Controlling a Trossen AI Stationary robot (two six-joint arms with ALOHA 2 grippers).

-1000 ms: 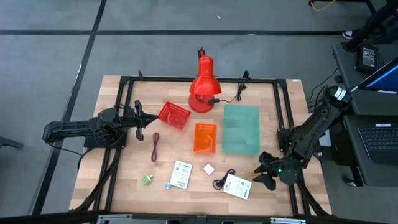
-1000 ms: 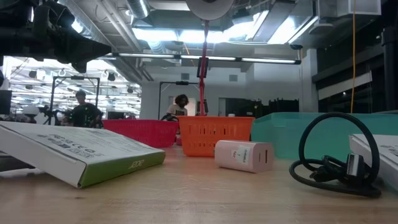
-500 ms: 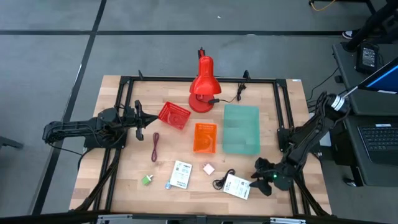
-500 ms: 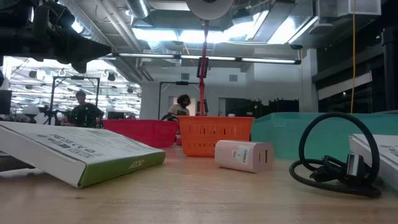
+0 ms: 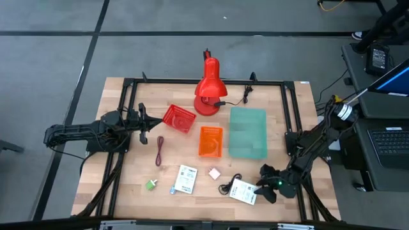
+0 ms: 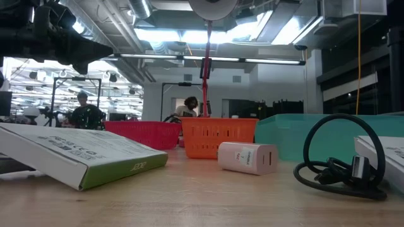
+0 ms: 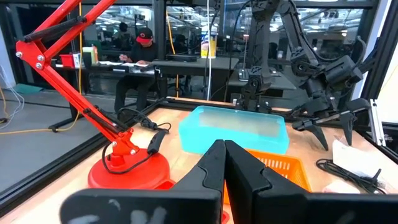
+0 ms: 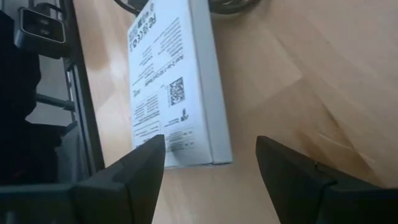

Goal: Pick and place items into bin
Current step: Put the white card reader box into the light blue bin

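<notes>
**Helper:** How much of the job is done?

**Me:** None that I can see. From above, all 7 small things lie out on the wooden table (image 5: 121, 172). The dark red cord (image 5: 159, 151) is left of the bins. The tiny green cube (image 5: 151, 184) sits near the front edge. A white printed flat packet (image 5: 186, 179) lies beside the pinkish-white cube (image 5: 215, 173). The black coiled cable (image 5: 227, 186) touches the second white flat packet (image 5: 243, 191).

**Helper:** And the bins?

**Me:** There are 3: a red mesh basket (image 5: 178, 118), an orange mesh basket (image 5: 210, 141) and a pale teal plastic bin (image 5: 247, 132). I see nothing in any of them, though the teal one is hard to look into.

**Helper:** What are the arms doing?

**Me:** My right gripper (image 5: 266, 190) is low at the right end of that second packet. Its fingers are spread wide, 1 on each side of the packet's end in its own camera, and not pressing on it. So I judge I am on the very first pick.

**Helper:** And the left one?

**Me:** My left gripper (image 5: 146, 124) waits just left of the red basket with its fingers pressed together, holding nothing.

**Helper:** What is left, then?

**Me:** Everything. All 7 things must go in. The tall red desk lamp (image 5: 208, 89) stays where it is.
</notes>
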